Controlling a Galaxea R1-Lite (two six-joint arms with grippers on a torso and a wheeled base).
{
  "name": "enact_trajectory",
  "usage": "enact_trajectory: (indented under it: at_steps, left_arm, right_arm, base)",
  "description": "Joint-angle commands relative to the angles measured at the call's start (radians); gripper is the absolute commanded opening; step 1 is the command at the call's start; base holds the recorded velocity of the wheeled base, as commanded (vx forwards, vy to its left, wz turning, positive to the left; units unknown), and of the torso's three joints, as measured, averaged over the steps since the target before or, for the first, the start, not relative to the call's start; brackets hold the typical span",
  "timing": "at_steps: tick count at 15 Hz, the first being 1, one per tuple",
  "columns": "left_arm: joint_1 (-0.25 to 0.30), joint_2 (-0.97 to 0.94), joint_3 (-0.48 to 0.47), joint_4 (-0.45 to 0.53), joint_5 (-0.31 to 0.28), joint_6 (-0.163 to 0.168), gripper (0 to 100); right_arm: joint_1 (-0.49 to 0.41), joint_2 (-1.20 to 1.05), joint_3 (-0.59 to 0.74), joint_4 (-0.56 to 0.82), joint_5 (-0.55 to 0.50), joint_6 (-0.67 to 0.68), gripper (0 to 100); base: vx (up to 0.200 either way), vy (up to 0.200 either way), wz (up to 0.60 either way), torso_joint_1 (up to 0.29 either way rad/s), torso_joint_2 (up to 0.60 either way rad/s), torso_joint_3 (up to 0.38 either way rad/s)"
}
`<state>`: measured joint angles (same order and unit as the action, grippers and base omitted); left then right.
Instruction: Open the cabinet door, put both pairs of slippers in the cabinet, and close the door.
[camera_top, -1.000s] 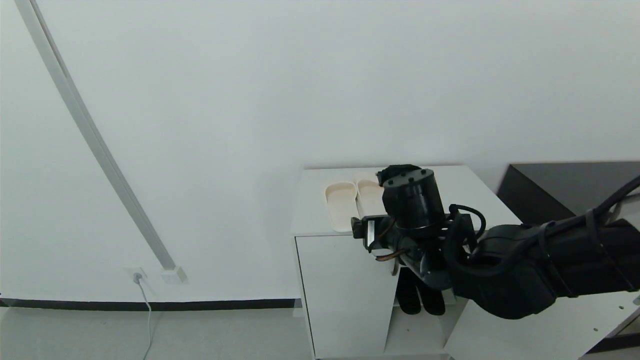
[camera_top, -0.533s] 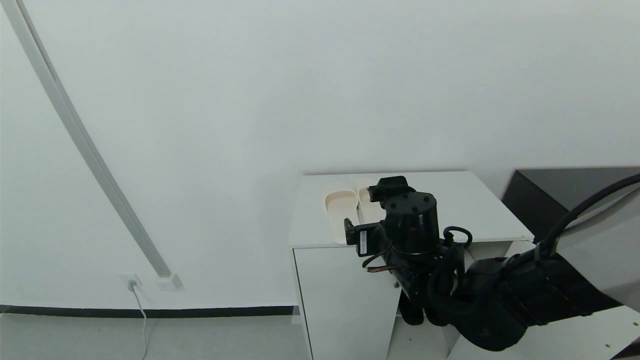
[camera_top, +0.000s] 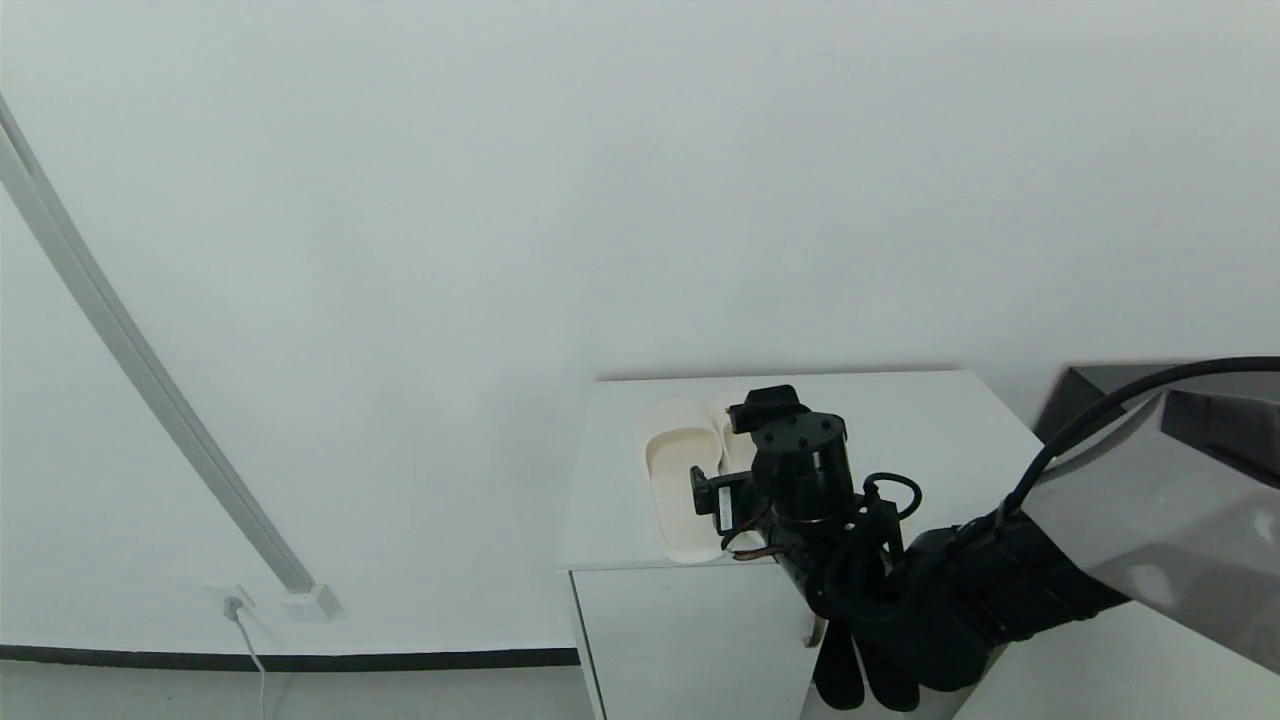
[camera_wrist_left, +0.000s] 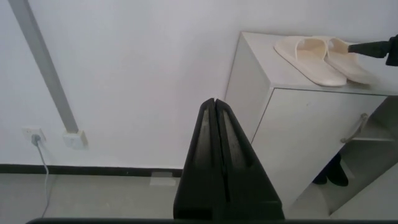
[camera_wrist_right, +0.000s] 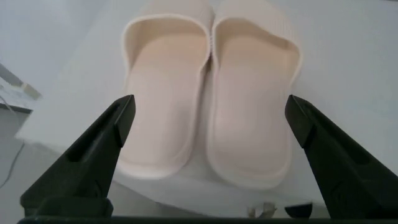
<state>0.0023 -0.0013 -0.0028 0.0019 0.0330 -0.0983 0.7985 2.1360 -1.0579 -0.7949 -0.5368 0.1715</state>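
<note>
Hovering over the cream slippers (camera_wrist_right: 168, 124) on the cabinet (camera_top: 920, 450), right gripper (camera_wrist_right: 210, 106) is gaping wide; left gripper (camera_wrist_left: 215, 102) is resting clenched.

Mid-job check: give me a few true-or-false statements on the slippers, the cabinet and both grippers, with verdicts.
1. The cream slippers lie side by side on top of the cabinet. True.
2. The right gripper is shut on one cream slipper. False: it is open, with one finger on each side of the pair.
3. The left gripper is shut and holds nothing. True.
4. The cabinet is closed and empty. False: one side is open, and the black slippers are inside it.
</note>
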Motion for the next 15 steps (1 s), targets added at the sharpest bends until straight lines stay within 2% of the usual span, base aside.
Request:
enact_trajectory:
  at_steps: [1, 11, 15]
  left_arm:
    - [0.001, 0.001, 0.000, 0.001, 0.001, 0.002, 0]
    - [-0.001, 0.001, 0.000, 0.000, -0.001, 0.000, 0]
    - [0.001, 0.001, 0.000, 0.001, -0.001, 0.000, 0]
  right_arm:
    - [-0.012, 0.051, -0.050, 0.000, 0.015, -0.001, 100]
    - [-0.059, 0.233, -0.318, 0.057, 0.024, -0.012, 100]
    - [-0.062, 0.260, -0.373, 0.072, 0.024, -0.013, 100]
  base:
    - [0.000, 0.000, 0.00, 0.000, 0.00, 0.000]
    - [0.000, 0.000, 0.00, 0.000, 0.00, 0.000]
    - [0.000, 0.000, 0.00, 0.000, 0.00, 0.000]
